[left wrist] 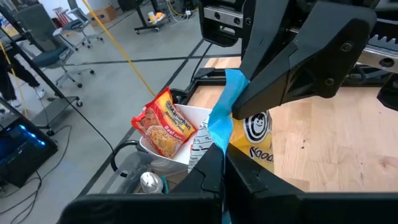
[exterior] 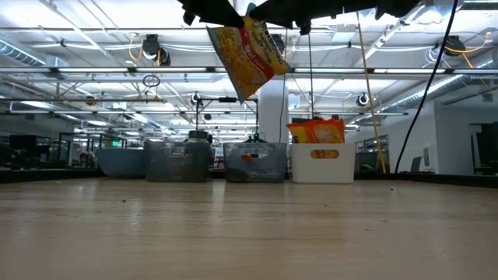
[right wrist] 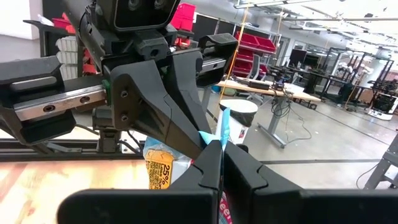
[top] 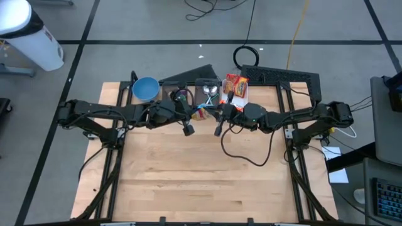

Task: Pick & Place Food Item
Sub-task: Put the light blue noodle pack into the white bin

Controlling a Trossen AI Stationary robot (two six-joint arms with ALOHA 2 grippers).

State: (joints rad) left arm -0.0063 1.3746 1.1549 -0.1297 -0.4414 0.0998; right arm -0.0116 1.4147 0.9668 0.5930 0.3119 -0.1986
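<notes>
Both arms meet above the tabletop's [top: 201,182] far edge, the left pincer [left wrist: 219,163] and right pincer [right wrist: 217,163] each clamped shut on the top edge of a noodle packet [exterior: 245,53] hanging long-axis down, just short of the white bin [exterior: 323,163].
</notes>
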